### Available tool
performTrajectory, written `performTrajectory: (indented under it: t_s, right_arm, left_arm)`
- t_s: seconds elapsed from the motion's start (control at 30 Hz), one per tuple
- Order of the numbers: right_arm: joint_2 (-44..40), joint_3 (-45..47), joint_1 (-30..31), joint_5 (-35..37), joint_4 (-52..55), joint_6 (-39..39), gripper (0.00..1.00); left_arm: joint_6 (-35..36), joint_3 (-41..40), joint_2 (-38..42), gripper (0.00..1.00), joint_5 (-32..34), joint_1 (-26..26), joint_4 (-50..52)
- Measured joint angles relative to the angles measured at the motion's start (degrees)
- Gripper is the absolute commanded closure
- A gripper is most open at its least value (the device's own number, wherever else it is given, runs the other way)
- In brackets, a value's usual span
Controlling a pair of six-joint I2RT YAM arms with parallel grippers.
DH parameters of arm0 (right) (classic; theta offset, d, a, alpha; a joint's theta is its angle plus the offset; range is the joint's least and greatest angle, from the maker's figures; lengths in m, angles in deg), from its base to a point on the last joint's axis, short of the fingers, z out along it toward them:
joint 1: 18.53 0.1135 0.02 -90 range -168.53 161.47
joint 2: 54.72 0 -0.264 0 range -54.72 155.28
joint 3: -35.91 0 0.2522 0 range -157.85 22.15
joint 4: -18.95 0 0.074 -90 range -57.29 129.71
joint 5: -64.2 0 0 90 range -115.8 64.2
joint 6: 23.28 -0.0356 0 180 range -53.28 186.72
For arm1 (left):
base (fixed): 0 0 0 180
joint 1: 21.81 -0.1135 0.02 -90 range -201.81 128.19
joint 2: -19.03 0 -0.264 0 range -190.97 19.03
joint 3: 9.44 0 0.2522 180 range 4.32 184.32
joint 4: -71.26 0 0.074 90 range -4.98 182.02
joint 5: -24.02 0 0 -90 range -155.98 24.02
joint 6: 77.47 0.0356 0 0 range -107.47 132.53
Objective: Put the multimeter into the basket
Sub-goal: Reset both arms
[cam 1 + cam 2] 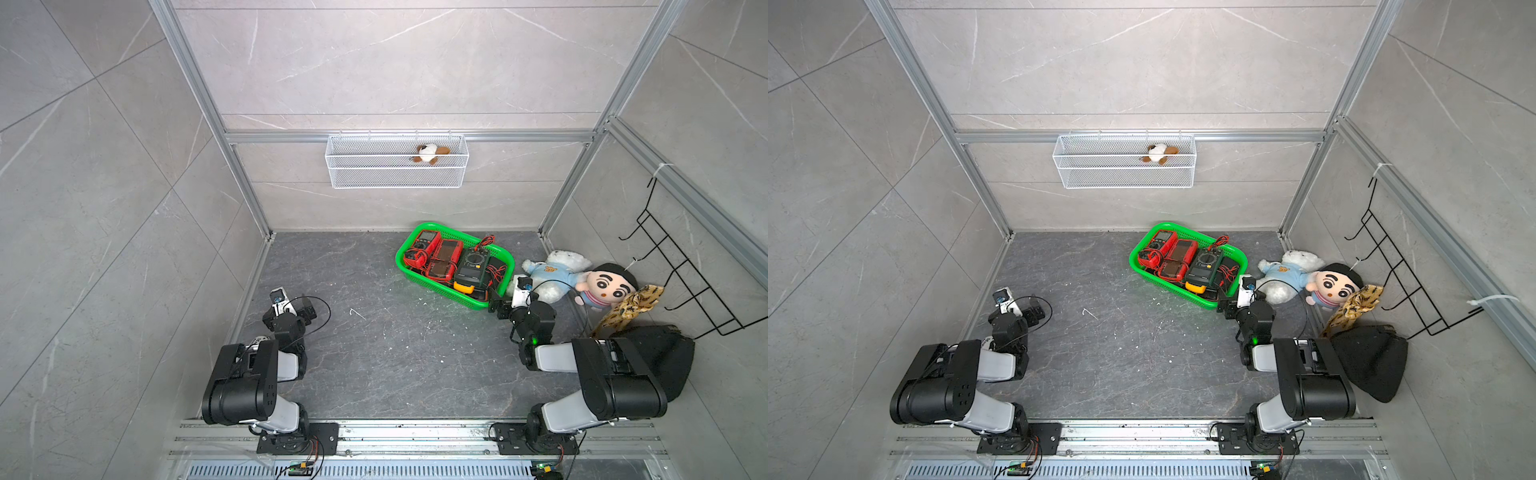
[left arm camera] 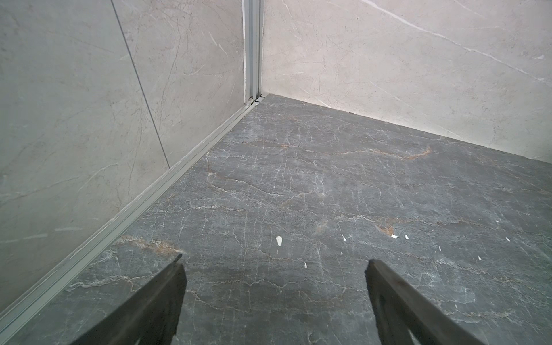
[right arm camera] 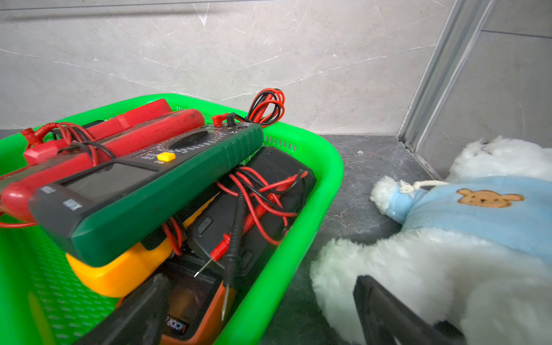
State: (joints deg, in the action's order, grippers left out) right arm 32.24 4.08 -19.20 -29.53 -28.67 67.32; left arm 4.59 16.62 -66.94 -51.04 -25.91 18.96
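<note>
We start with the dark stone tabletop (image 1: 353, 353). It is bare across the middle of both top views, and we see no meter lying loose on it.

The basket (image 1: 440, 289) sits right of centre, toward the back wall, and it is crowded. Just beside it on the right lies a white plush bear (image 1: 548, 274).

The multimeter (image 1: 471, 266) we take to be the dark green one. It lies inside the basket, on top of the pile, tilted across a yellow-cased meter (image 3: 119, 274) with the red meters (image 1: 444, 259) alongside. By our reading the task looks as good as done.

The right gripper (image 3: 261, 282) stands at the basket's near right corner with its jaws wide apart and holding nothing. One finger is over the basket's inside and the other over the bear. The left gripper (image 2: 274, 260) is at the lower left in the top views. It is also spread wide and empty, above bare tabletop.

If the multimeter needs reseating, we expect a stiff, moderately heavy body in a ribbed rubbery sleeve. That should grip well across its long side edges, near mid-length. We would keep off the screen and the dial.

The test leads (image 3: 263, 191) are soft and tangled, so they may snag or drag. The probe tips (image 3: 203, 270) are thin and sharp.
</note>
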Motion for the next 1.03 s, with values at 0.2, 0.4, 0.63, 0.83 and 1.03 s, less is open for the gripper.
performTrajectory:
  t_s: [0.2,0.4,0.63,0.83,1.03]
  right_arm:
    - [0.0,-1.2,0.0,2.9,2.0,-1.0,0.00]
    - [1.0,7.9,0.0,7.6,-12.2,-2.8,0.00]
    - [1.1,3.5,-0.2,12.1,-6.4,-4.0,0.00]
    - [0.9,1.1,-0.2,11.9,-2.7,-4.0,0.00]
    - [0.8,1.1,-0.2,11.9,-2.5,-4.0,0.00]
  left_arm:
    - [0.0,0.0,0.0,0.02,0.0,0.0,0.0]
    - [0.1,-1.2,0.0,0.02,-1.5,0.0,-0.9]
    - [0.3,-1.0,0.0,0.02,-3.3,0.0,-0.2]
    - [0.4,-1.0,0.0,0.02,-3.5,0.0,0.0]
    - [0.4,-1.0,0.0,0.02,-3.6,0.0,0.0]
